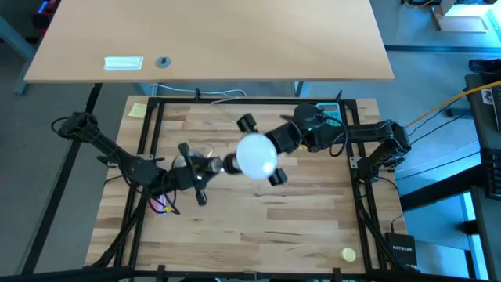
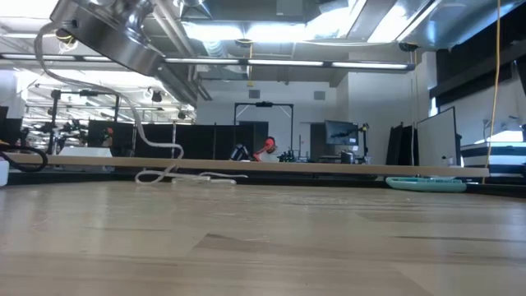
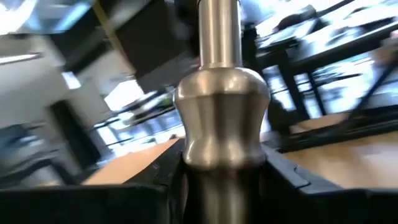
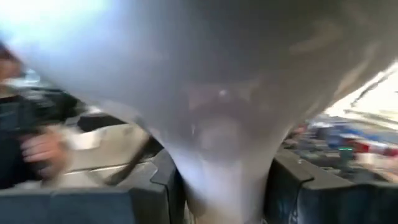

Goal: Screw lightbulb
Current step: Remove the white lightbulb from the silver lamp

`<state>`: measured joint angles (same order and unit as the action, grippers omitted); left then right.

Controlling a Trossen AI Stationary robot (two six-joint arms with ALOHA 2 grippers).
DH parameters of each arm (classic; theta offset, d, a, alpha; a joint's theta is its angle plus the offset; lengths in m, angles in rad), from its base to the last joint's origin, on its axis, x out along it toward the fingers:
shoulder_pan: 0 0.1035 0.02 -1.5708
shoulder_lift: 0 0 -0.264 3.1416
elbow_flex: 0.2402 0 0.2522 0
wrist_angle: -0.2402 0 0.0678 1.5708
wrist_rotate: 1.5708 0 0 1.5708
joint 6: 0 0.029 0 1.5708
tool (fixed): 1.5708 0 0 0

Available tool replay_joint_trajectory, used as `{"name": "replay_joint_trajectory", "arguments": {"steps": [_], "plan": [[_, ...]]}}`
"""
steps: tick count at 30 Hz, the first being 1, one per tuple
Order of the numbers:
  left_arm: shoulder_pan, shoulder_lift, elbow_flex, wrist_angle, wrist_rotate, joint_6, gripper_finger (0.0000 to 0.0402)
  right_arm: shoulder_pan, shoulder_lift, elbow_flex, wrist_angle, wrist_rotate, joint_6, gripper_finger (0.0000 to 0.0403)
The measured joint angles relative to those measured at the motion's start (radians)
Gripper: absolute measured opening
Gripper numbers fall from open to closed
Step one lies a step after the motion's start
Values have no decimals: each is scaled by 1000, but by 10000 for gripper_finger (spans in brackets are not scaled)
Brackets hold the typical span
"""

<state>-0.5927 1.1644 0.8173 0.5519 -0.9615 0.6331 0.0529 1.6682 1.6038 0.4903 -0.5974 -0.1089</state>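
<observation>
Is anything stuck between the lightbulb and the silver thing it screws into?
Nothing visible. The right gripper holds the lightbulb and the left gripper holds the silvery socket stand. In the high view the bulb's narrow end meets the socket directly.

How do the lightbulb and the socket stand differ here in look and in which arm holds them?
The lightbulb is white, frosted and round; the socket stand is silvery metal with a waisted body. The right pincer is shut on the lightbulb's neck, while the left pincer is shut on the socket stand. Both are held up off the table, meeting end to end between the arms.
</observation>
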Motion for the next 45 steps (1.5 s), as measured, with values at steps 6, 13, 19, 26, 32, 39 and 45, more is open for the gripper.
{"name": "replay_joint_trajectory", "arguments": {"steps": [6, 13, 19, 26, 32, 39, 45], "plan": [[15, 2, -1, -33, 178, -101, 128, 20, 1, 74, -197, -163, -62, 147], [69, 5, -3, -73, 342, -254, 128, 31, 2, 95, -290, -241, -123, 147], [91, 3, -3, -77, 324, -297, 128, 37, -1, 95, -294, -37, -74, 147], [90, 0, -2, -29, 221, -274, 128, 35, 1, 93, -298, 120, -16, 315], [76, -2, -2, 6, 64, -210, 128, 34, -36, 91, -446, 313, 19, 393], [65, -2, 1, 139, -176, -49, 128, 34, -89, 93, -556, 622, 42, 364], [119, -3, 1, 224, -296, 103, 128, 32, -68, 92, -394, 841, 43, 342]]}}
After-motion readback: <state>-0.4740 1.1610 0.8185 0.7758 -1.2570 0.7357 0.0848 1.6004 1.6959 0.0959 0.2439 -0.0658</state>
